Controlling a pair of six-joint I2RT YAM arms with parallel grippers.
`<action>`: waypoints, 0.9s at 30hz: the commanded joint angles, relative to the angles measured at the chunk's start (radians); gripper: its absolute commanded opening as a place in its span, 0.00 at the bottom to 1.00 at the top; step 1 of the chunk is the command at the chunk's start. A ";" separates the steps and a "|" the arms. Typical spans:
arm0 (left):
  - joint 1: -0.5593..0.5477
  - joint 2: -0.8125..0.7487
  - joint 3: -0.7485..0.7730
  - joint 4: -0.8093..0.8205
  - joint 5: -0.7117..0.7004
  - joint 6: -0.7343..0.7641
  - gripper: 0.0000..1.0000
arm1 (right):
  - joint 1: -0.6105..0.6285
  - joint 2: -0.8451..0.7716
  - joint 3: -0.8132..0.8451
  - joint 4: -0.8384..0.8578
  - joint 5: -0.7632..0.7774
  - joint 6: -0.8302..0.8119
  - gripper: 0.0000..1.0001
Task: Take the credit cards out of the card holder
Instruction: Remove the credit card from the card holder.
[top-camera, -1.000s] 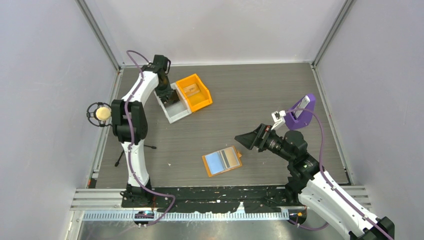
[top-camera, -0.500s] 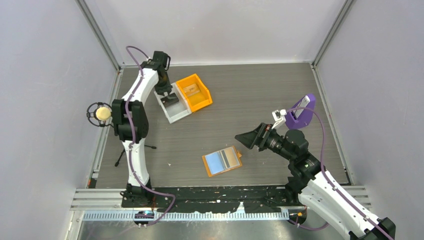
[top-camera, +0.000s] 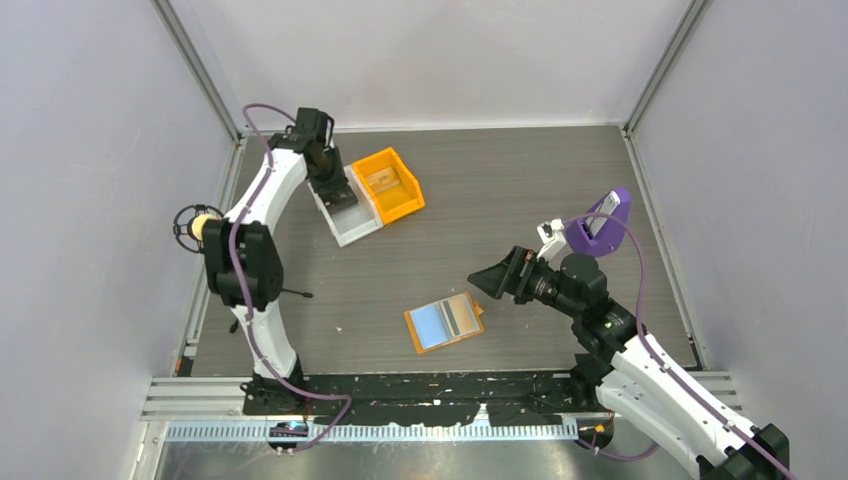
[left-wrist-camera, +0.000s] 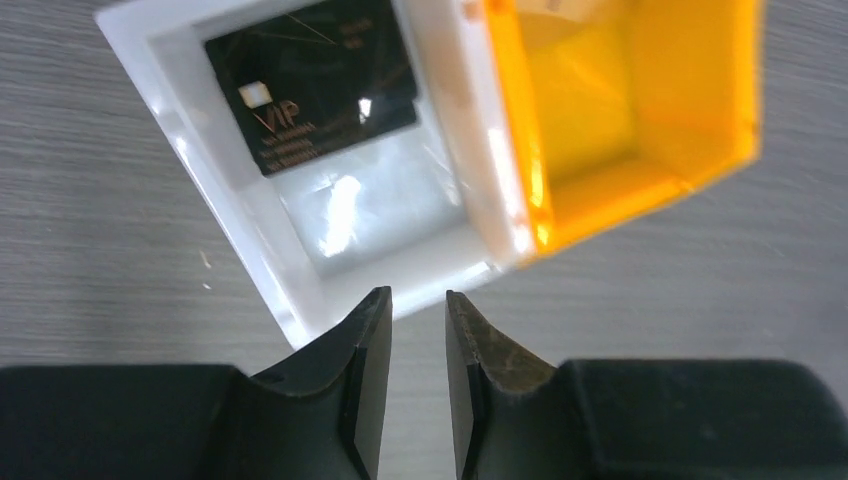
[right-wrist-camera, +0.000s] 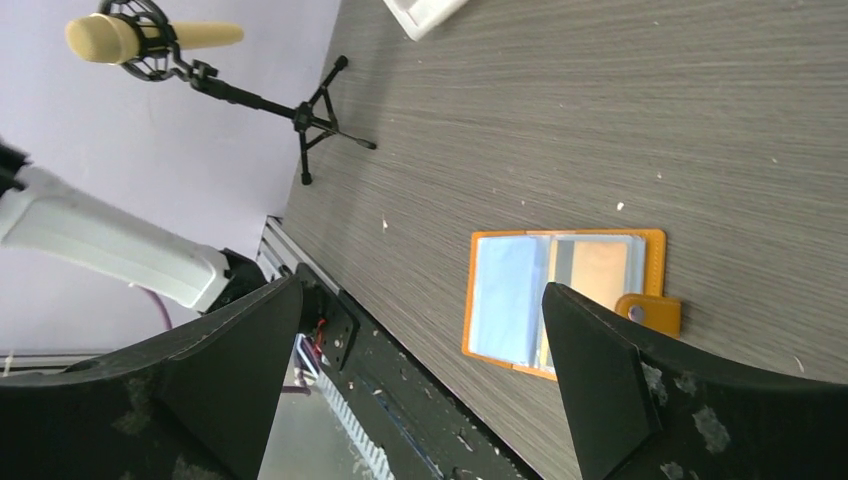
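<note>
Grey wood-grain counter (top-camera: 480, 200) boxed in by pale walls (top-camera: 100, 200). Nearest the arm bases, about mid-width: the card holder (top-camera: 445, 322), lying open and flat, long axis running roughly left to right with a slight tilt, light blue panel on the left half, a tan card (right-wrist-camera: 600, 278) with a grey stripe showing in the right half, snap tab at the right end. Just beyond and to its right: the right claw (top-camera: 492, 280), spread fully wide, gripping nothing, hovering off the counter and aimed leftward, the holder framed between its fingers in the wrist view. From that claw, then, holder down and toward the near left, close by; probably the arm for the coming reach, with the tab-side half, where the card shows, the likeliest place to get purchase. Behind that arm, a purple stand (top-camera: 600, 230). Far back on the left, well apart from the holder: the left claw (left-wrist-camera: 418, 300), parted by only a narrow gap with nothing between, poised above a white bin (left-wrist-camera: 270, 270), a black card (left-wrist-camera: 310, 85) lying inside, an orange bin (left-wrist-camera: 640, 190) right alongside
</note>
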 joint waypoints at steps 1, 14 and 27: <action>-0.043 -0.188 -0.063 0.068 0.139 -0.001 0.29 | -0.006 0.009 0.033 -0.042 0.001 -0.037 1.00; -0.209 -0.642 -0.482 0.153 0.390 -0.051 0.29 | -0.005 0.062 0.001 -0.141 -0.093 -0.116 0.77; -0.400 -0.990 -1.130 0.625 0.464 -0.297 0.30 | 0.027 0.099 -0.020 -0.120 -0.037 -0.121 0.60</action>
